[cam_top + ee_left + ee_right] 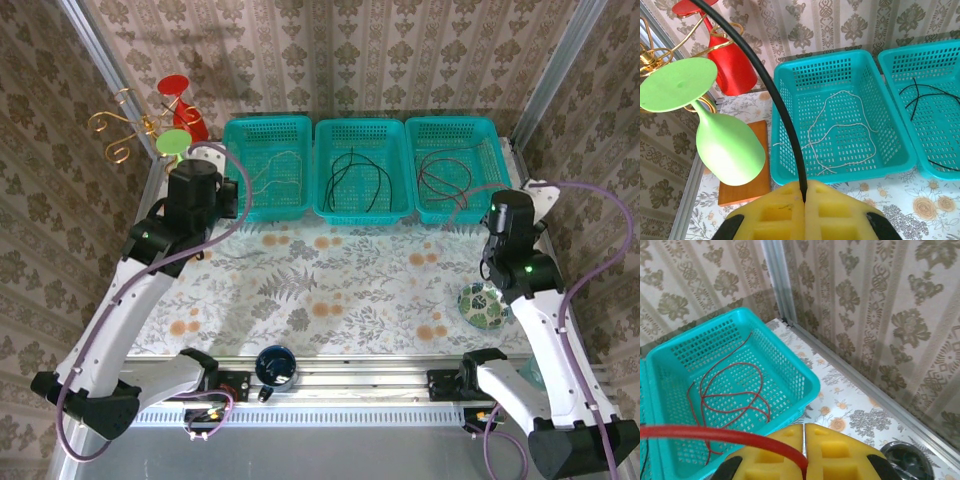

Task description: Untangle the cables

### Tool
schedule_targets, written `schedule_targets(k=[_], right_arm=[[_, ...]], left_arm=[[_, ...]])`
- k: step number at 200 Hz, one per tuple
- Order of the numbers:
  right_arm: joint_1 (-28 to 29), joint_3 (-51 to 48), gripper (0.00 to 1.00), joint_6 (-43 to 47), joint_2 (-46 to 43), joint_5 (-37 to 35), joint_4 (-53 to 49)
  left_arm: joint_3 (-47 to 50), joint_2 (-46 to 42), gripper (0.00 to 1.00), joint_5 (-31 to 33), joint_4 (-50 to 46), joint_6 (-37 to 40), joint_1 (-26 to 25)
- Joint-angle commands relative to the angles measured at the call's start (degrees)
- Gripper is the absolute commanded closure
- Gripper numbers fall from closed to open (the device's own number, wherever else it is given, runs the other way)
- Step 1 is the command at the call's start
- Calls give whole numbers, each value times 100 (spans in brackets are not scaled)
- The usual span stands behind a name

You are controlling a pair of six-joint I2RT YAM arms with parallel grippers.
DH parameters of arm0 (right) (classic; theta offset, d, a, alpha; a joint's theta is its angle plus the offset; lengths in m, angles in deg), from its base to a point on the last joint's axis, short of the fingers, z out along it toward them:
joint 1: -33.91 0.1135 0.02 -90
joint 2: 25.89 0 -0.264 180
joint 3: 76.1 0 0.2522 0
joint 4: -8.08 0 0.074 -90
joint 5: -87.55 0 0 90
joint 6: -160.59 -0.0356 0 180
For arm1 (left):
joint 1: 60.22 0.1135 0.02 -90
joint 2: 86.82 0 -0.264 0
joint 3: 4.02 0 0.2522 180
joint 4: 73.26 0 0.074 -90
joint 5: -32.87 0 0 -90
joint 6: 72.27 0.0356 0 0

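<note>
Sorting looks unfinished — the beige cable (845, 125) lies in a basket (840, 174) ahead of the left fingers (812, 192), the red cable (761, 382) ahead of the right fingers (812, 435), the black cable (340, 172) between. Both pairs are pressed together, each holding a cable.

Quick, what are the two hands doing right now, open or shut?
Left hand: closed, pinching a black cable.
Right hand: closed, pinching a red cable.
</note>
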Motion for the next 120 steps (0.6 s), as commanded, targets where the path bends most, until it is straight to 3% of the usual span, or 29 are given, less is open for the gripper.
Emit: schedule_targets(k=[1,25,70,120], right_arm=[[-135,181,100,-116,-157,65,-18],[-130,150,100,-49,-214,804,189],[-135,215,100,54,-361,934,239],[-135,320,100,28,-400,1216,146]], left_arm=[[-17,-40,100,-334,41,128,42],[-7,41,100,-1260,401,-49,-60],[-553,548,100,-1522,687,-31,-612],[-1179,1224,100,-2269,1855,116,-738]])
